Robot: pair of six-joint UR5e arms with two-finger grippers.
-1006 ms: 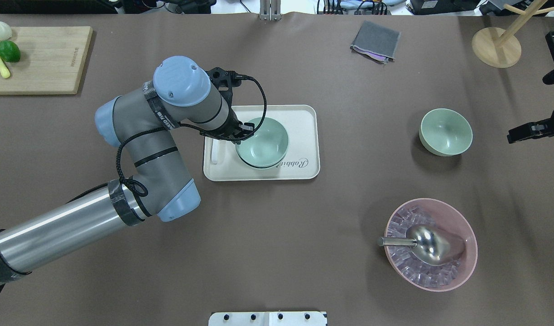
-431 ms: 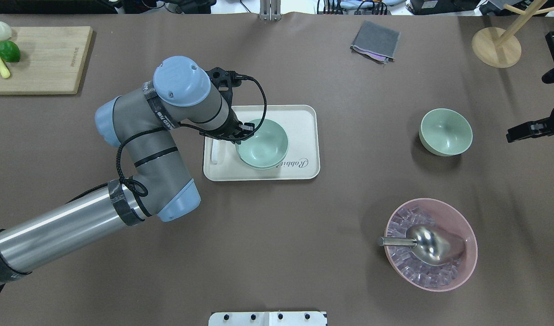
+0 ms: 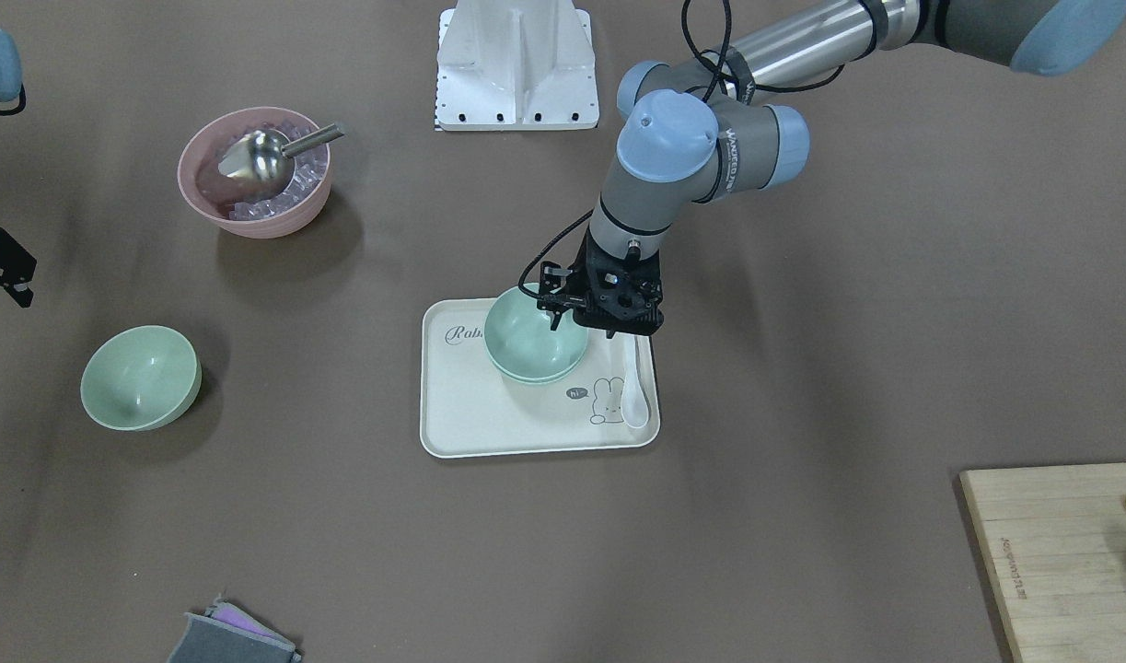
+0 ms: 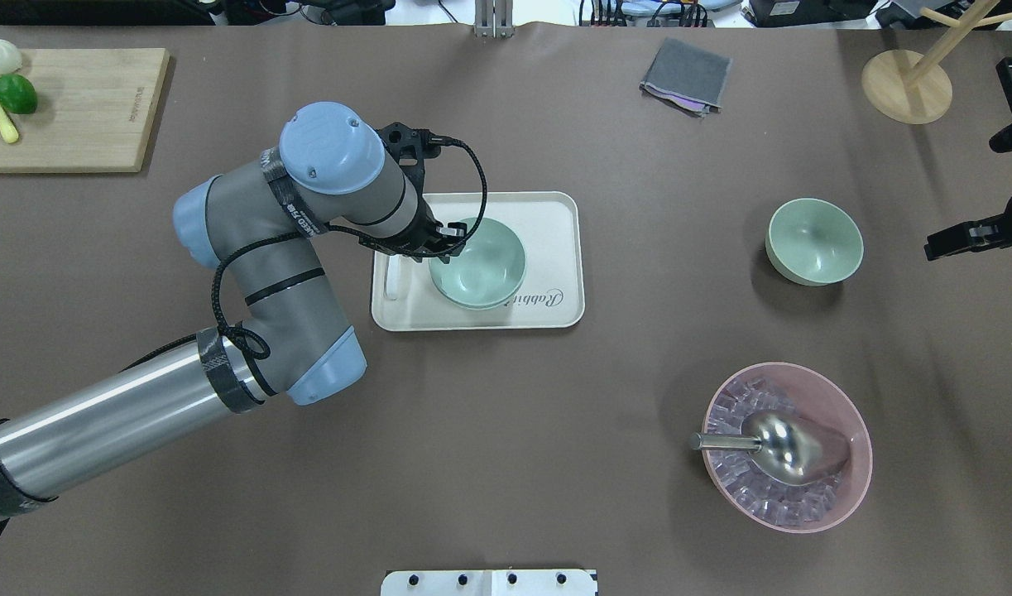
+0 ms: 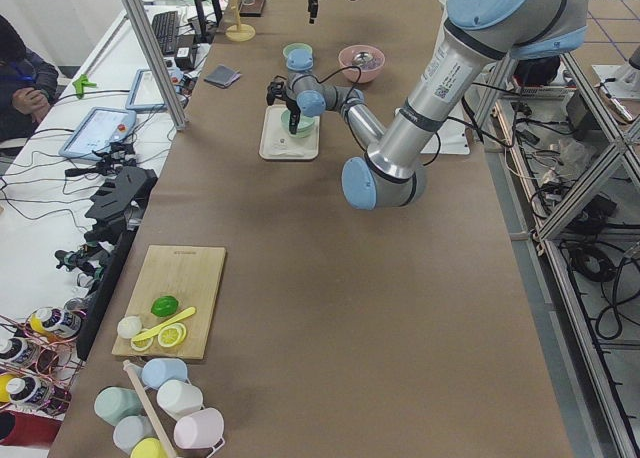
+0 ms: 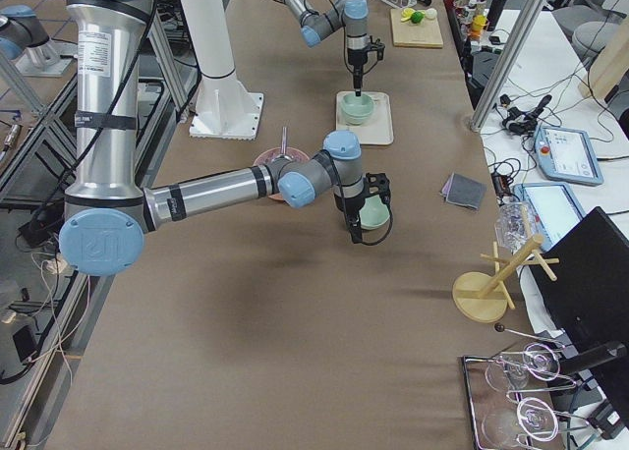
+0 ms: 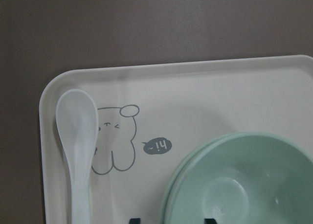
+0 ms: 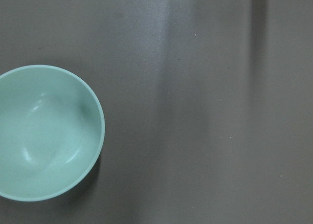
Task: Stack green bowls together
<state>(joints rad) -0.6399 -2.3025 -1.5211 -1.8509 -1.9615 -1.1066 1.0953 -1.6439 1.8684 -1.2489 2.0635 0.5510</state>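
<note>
Well out to the left of the left gripper (image 4: 441, 243), and farther from the robot, lies a wooden cutting board (image 4: 83, 116) with a lime (image 4: 16, 93) on it. The left gripper reaches down at the rim of two green bowls (image 4: 482, 263), on the side of them toward the robot's left. The bowls sit nested one inside the other on a cream tray (image 4: 555, 217). The jaws stand apart and straddle the upper bowl's rim — in the left wrist view one fingertip shows outside the bowl and one inside, neither clearly pressing on the plastic. Just beside this gripper, on its outer side, a white spoon (image 7: 76, 136) lies along the tray's edge.

To the right and far beyond the left gripper, a folded grey cloth (image 4: 686, 74) rests on the table. The third green bowl (image 4: 814, 242) stands alone and upright on the bare table, well apart from the left gripper and near the right gripper (image 4: 940, 246), on that gripper's inner side. The right gripper hangs above the table. Its wrist view shows only the bowl and the table, but its jaws are wide open. Nearer the robot than this gripper sits a pink bowl (image 4: 855, 488) of clear ice cubes with a metal scoop (image 4: 791, 447) lying in it. Beyond the gripper stands a round wooden stand (image 4: 907, 85).
</note>
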